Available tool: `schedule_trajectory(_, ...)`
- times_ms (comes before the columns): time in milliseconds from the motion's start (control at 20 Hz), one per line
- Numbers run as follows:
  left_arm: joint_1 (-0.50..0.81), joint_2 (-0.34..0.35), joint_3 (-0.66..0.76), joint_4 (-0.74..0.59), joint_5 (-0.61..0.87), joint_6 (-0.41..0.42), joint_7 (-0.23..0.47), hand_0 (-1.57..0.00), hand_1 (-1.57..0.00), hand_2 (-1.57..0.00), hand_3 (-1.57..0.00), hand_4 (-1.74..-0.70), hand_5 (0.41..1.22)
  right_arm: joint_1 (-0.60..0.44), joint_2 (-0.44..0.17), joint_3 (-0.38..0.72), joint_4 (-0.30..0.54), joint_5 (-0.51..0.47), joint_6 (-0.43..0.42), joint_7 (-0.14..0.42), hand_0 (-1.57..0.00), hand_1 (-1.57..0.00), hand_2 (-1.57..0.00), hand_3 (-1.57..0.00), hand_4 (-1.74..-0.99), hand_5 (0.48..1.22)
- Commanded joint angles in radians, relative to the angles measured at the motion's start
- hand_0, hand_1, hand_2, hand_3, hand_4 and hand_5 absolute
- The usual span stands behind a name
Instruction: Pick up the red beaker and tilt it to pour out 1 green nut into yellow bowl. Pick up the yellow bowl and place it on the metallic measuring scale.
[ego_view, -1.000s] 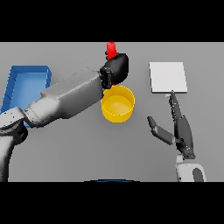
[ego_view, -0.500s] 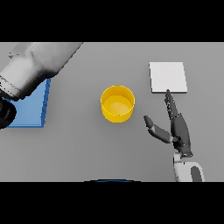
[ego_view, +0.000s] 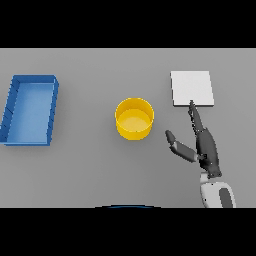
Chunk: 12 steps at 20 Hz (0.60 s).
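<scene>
yellow bowl (ego_view: 134, 119) just left of the right hand (ego_view: 205, 147), fingers straight and spread

**Colours on the table**

The table (ego_view: 90, 170) is shown in plain grey. A bright yellow bowl (ego_view: 134, 118) is seen, paler yellow inside. The tray (ego_view: 30, 110) is coloured blue, lighter on its floor. The measuring scale (ego_view: 192, 88) is rendered whitish-grey, unpatterned. The right hand (ego_view: 205, 147) is dark grey, its forearm white.
</scene>
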Motion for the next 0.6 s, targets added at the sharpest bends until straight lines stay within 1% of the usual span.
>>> schedule_trajectory(0, 0.043, 0.001, 0.030, -0.001, 0.032, 0.034, 0.047, -1.57, -1.57, -1.57, -1.55, -1.74, 1.221, -0.018, -0.001, 0.001, 0.007, 0.000, 0.003, 0.007, 0.00, 0.00, 0.00, 0.00, -1.132, 0.614)
schedule_trajectory(50, 0.091, 0.006, 0.048, -0.012, 0.057, 0.063, 0.100, -1.57, -1.57, -1.57, -1.56, -1.74, 1.221, -0.007, -0.001, 0.005, 0.014, -0.002, 0.010, -0.007, 0.00, 0.00, 0.00, 0.00, -1.132, 0.621)
schedule_trajectory(150, 0.200, 0.009, 0.094, -0.064, 0.122, 0.144, 0.141, -1.57, -1.57, -1.57, -1.56, -1.74, 1.221, -0.011, -0.004, 0.004, 0.021, 0.001, 0.010, -0.010, 0.00, 0.00, 0.00, 0.00, -1.142, 0.628)
schedule_trajectory(200, 0.243, 0.008, 0.123, -0.089, 0.160, 0.173, 0.177, -1.57, -1.57, -1.57, -1.56, -1.74, 1.221, -0.005, -0.010, 0.005, 0.012, -0.001, 0.017, -0.011, 0.00, 0.00, 0.00, 0.00, -1.134, 0.632)
schedule_trajectory(250, 0.279, -0.001, 0.152, -0.115, 0.198, 0.195, 0.224, -1.57, -1.57, -1.57, -1.57, -1.74, 1.221, -0.015, -0.008, 0.001, 0.025, -0.003, 0.014, 0.002, 0.00, 0.00, 0.00, 0.00, -1.133, 0.640)
schedule_trajectory(300, 0.321, 0.000, 0.177, -0.140, 0.230, 0.213, 0.261, -1.57, -1.57, -1.57, -1.57, -1.74, 1.221, -0.010, -0.011, -0.003, 0.019, -0.011, 0.016, -0.013, 0.00, 0.00, 0.00, 0.00, -1.138, 0.648)
schedule_trajectory(350, 0.366, 0.000, 0.195, -0.175, 0.256, 0.228, 0.299, -1.57, -1.57, -1.57, -1.57, -1.74, 1.221, -0.010, -0.011, 0.000, 0.017, -0.012, 0.020, -0.015, 0.00, 0.00, 0.00, 0.00, -1.133, 0.655)
schedule_trajectory(400, 0.430, -0.001, 0.207, -0.233, 0.285, 0.238, 0.310, -1.57, -1.57, -1.57, -1.57, -1.74, 1.221, 0.002, -0.008, 0.004, 0.012, -0.013, 0.021, -0.027, 0.00, 0.00, 0.00, 0.00, -1.129, 0.659)
schedule_trajectory(450, 0.488, -0.013, 0.217, -0.281, 0.311, 0.254, 0.326, -1.57, -1.57, -1.57, -1.57, -1.74, 1.221, -0.005, -0.003, 0.005, 0.018, -0.017, 0.023, -0.015, 0.00, 0.00, 0.00, 0.00, -1.127, 0.664)
schedule_trajectory(550, 0.611, -0.036, 0.221, -0.394, 0.349, 0.281, 0.351, -1.57, -1.57, -1.57, -1.57, -1.74, 1.221, 0.002, -0.010, 0.007, 0.013, -0.010, 0.025, -0.024, 0.00, 0.00, 0.00, 0.00, -1.141, 0.673)
